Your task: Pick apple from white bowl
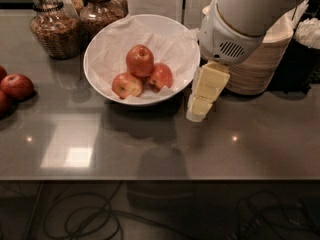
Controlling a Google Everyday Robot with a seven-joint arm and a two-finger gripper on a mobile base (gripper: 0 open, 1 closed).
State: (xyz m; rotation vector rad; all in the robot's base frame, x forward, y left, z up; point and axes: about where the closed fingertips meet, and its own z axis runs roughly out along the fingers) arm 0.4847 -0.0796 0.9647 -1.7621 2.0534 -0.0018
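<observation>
Hanging just right of the white bowl, the gripper points down at the grey counter, clear of the rim. How far open it is cannot be told. The apple lies behind two other apples in the bowl's middle.

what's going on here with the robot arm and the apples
A one-armed robot is going for the apple that lies behind two other apples in the white bowl. Its gripper hangs beside the bowl's rim, well above the counter, holding nothing. The apple is untouched.
</observation>
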